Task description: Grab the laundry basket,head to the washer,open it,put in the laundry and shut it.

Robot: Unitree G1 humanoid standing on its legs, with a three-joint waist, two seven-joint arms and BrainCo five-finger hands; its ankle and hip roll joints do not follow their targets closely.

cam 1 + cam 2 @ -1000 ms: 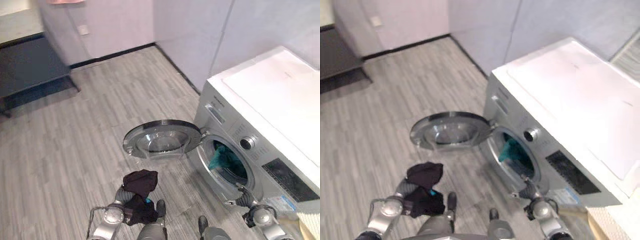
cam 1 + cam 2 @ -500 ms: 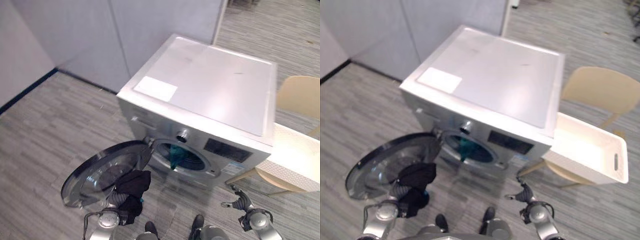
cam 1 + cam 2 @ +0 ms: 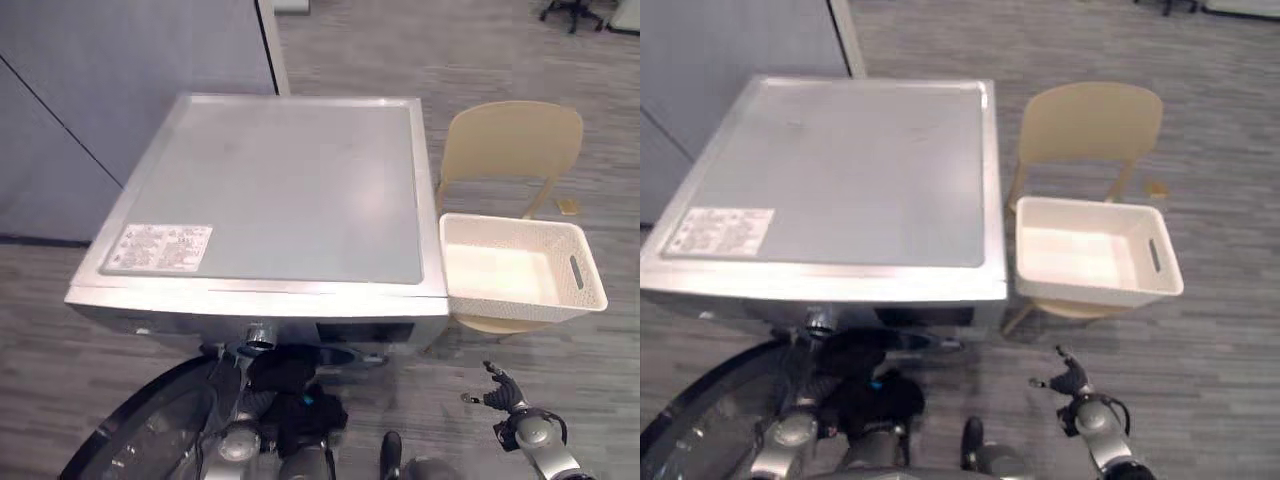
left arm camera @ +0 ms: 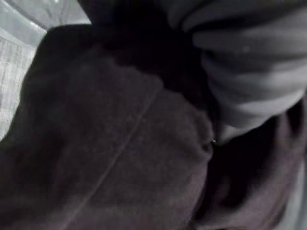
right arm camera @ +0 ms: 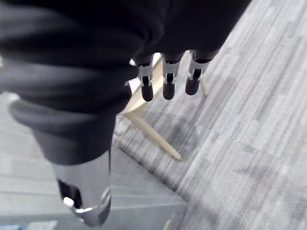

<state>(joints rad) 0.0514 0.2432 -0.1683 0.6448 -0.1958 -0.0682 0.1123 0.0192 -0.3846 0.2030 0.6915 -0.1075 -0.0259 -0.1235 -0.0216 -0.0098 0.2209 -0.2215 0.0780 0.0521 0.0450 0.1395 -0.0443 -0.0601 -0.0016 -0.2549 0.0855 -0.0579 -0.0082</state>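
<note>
One dark garment hangs bunched over my left hand, whose fingers I cannot make out, just before the washer, to the right of its swung-out door. Right hand empty, fingers loose. White laundry basket on beige chair beside washer.

The washer stands in the middle, with a wall behind it on the left. Its door hangs open in front, low on the left. A chair stands just to the right of the washer. The laundry basket sits on the chair, close beside the washer. Dark laundry is in front of the washer, between the door and the washer's front.
</note>
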